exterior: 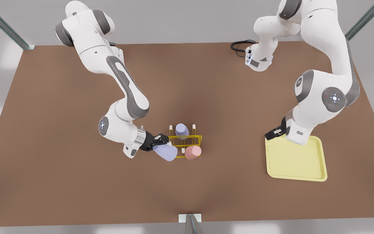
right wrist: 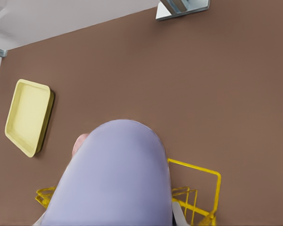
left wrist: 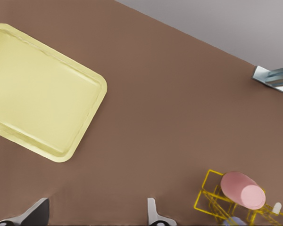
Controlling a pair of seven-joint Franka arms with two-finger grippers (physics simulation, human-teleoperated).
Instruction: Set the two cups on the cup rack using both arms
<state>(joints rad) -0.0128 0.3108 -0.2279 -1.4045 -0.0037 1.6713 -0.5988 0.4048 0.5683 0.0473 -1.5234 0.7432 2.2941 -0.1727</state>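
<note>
Right claw: we see the right claw (exterior: 158,141) at the end of the arm on the front view's left, pinching a lavender cup (exterior: 166,152) by one end; the cup lies tilted, nearly on its side, its broad end toward the camera in the right wrist view (right wrist: 114,176).
Held cup's place: it hangs just beside the cup rack (exterior: 185,141), at the corner on the front view's left nearest the camera, not on a peg.
Cup rack: we find the yellow wire frame near the middle of the brown counter (exterior: 76,182), with white-tipped pegs standing upright.
Second lavender cup: it sits upturned on a peg (exterior: 181,131) in the far row of the rack.
Pink cup: it sits on a peg (exterior: 193,152) in the near row, leaning a little.
Left claw: we see the left claw (exterior: 274,133) over the far corner of the pale yellow tray (exterior: 317,177), on the front view's right; its fingers (left wrist: 153,214) are spread wide and pinch nothing.
Left arm: waiting, well apart from the rack.
</note>
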